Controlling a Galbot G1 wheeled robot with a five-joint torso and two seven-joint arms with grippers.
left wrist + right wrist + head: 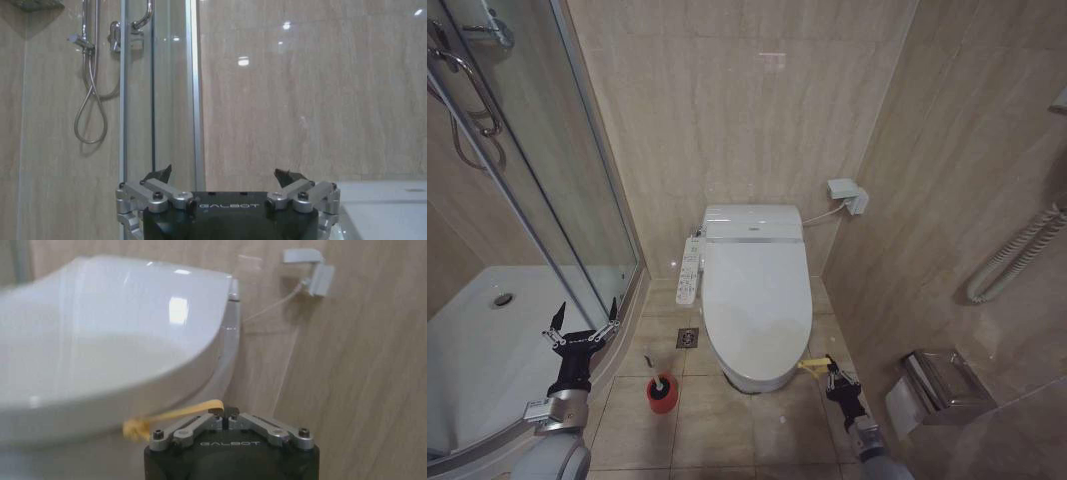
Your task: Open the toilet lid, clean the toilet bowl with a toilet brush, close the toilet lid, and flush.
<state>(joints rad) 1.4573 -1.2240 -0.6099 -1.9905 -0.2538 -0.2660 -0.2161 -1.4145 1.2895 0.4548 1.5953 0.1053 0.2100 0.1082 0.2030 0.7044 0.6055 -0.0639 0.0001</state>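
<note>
A: Item one, toilet lid: down flat. My right gripper, at its front right edge, is pinched on the yellow loop.

B: Advice?

A: Lift upward in an arc, keeping the loop taut. Left gripper: spread wide, empty, beside the shower glass. Toilet brush: in its red holder.

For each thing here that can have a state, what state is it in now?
Toilet lid: closed, lying flat.
Yellow loop: gripped at the lid's front edge.
Toilet brush: standing in its red holder on the floor.
Right gripper: shut on the yellow loop.
Left gripper: open, raised near the shower glass.
</note>
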